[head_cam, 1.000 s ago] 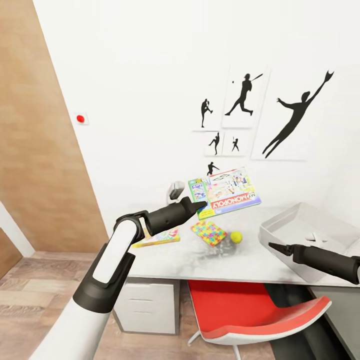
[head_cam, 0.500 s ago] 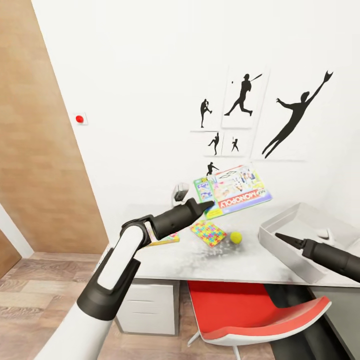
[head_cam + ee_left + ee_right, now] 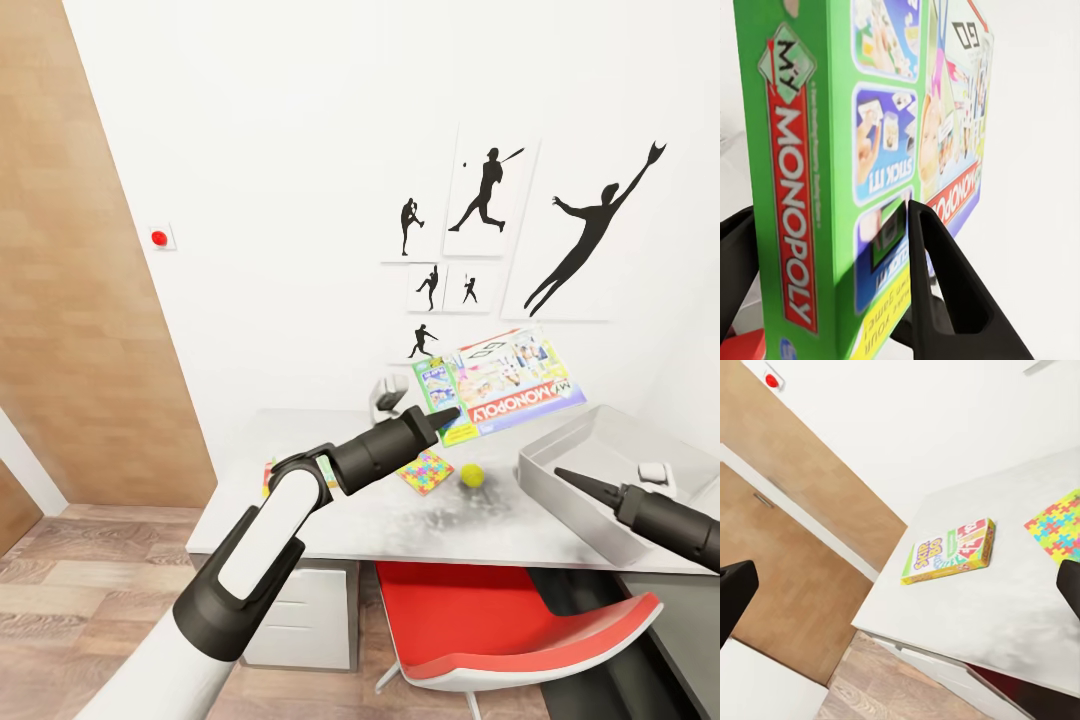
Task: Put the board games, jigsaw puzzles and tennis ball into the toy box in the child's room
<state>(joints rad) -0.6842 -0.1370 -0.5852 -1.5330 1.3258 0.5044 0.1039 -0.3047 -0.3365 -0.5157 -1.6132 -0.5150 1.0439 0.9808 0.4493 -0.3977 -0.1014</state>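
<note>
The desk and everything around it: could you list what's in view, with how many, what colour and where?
Monopoly box: one, green edge with a red band, held in the air above the table.
Skip-Bo box: one, green-yellow, flat on the table near its end.
Jigsaw puzzle: one, multicoloured, on the table.
Tennis ball: one, yellow-green, beside the puzzle.
Toy box: one, light grey, on the table.
Table: one, pale marbled top.
Chair: one, red seat, under the table.
Posters: several, black silhouettes, on the white wall.
Left end effector: black, clamped on the Monopoly box.
Right end effector: black, at the toy box's near rim.
</note>
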